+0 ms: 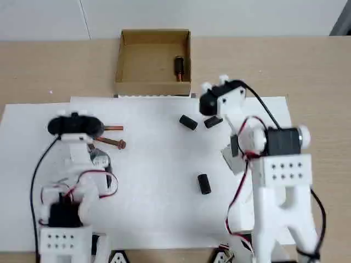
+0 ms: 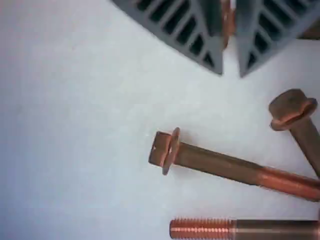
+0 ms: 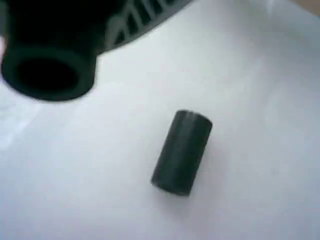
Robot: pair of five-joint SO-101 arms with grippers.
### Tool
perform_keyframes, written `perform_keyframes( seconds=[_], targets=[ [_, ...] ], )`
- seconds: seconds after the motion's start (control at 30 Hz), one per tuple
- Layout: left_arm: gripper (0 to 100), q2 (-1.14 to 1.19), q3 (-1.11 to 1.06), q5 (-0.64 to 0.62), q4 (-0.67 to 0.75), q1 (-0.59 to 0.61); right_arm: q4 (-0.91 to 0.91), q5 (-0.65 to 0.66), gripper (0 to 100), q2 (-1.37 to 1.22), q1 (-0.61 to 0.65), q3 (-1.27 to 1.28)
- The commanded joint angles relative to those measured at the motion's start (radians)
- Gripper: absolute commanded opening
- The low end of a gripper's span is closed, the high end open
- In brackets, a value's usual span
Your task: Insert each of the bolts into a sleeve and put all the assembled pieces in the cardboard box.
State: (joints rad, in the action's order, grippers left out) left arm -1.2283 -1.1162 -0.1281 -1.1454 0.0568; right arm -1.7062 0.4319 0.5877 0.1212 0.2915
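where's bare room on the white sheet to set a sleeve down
Free: the middle of the white sheet, bordered by the bolts on the left arm's side and the lone sleeve; also the cardboard box's left half. Crowded: by the right arm's end, with two sleeves close together.

Pale wooden bench (image 1: 307, 60). A white sheet (image 1: 159, 219) covers its near part. The cardboard box (image 1: 153, 87) sits far centre, at the sheet's far edge. Bolts (image 1: 113, 128) lie loose at left, black sleeves (image 1: 204, 183) mid-sheet.
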Motion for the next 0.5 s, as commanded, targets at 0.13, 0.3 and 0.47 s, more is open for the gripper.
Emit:
perform_keyframes(
  seconds=[0.13, 0.3, 0.47],
  targets=[
    [1, 0.419, 0.403, 0.018, -0.181, 0.002, 0.031, -0.008, 0.4, 0.157, -0.03, 0.141],
    [1, 0.64, 0.498, 0.262, -0.281, 0.008, 0.085, -0.008, 0.4, 0.22, -0.076, 0.244],
    [1, 0.744, 0.516, 0.591, -0.33, 0.008, 0.116, -0.006, 0.4, 0.262, -0.107, 0.285]
  ],
)
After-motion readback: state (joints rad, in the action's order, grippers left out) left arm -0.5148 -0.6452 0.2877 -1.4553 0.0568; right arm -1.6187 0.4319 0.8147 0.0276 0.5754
